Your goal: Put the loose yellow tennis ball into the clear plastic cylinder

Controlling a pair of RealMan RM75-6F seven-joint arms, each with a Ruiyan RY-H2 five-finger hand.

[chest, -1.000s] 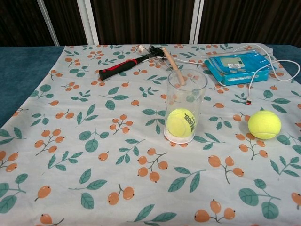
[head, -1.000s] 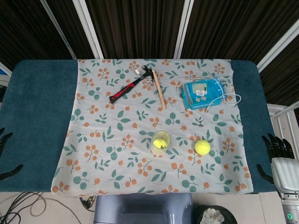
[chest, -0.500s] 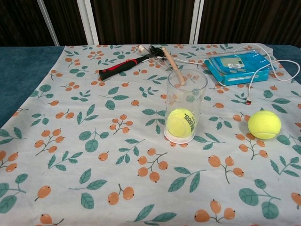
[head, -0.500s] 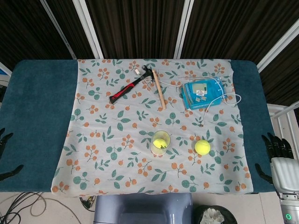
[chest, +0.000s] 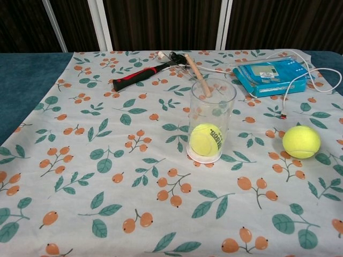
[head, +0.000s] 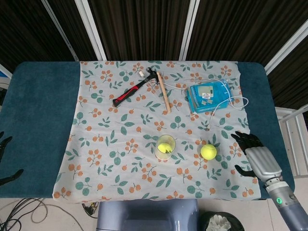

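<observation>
Head view. I see the loose yellow tennis ball (head: 208, 151) lying on the flowered cloth (head: 106, 144), to the right of the clear plastic cylinder (head: 165, 147) and apart from it. The cylinder stands upright and holds a second tennis ball (head: 165, 147) at its bottom. My right hand (head: 254, 156) sits over the cloth's right edge, near the loose ball but not touching it; its fingers (head: 243, 138) are spread and released, holding nothing. My left hand (head: 5, 159) shows only as dark fingertips at the left frame edge, over the teal worktop (head: 38, 120); I cannot tell whether it is released or clenched. Toward the far side lie a red-and-black hammer (head: 134, 90), a wooden stick (head: 163, 92) and a blue packet (head: 208, 96) with a white cable (head: 236, 100) looped beside it.

Chest view. Neither hand is visible. The cylinder (chest: 211, 121) is upright mid-cloth with the second ball (chest: 206, 139) resting on its base. The loose ball (chest: 301, 141) rests on the cloth to its right, well clear of the cylinder wall. Hammer (chest: 143, 75), stick (chest: 197, 74) and packet (chest: 270, 75) lie behind.
</observation>
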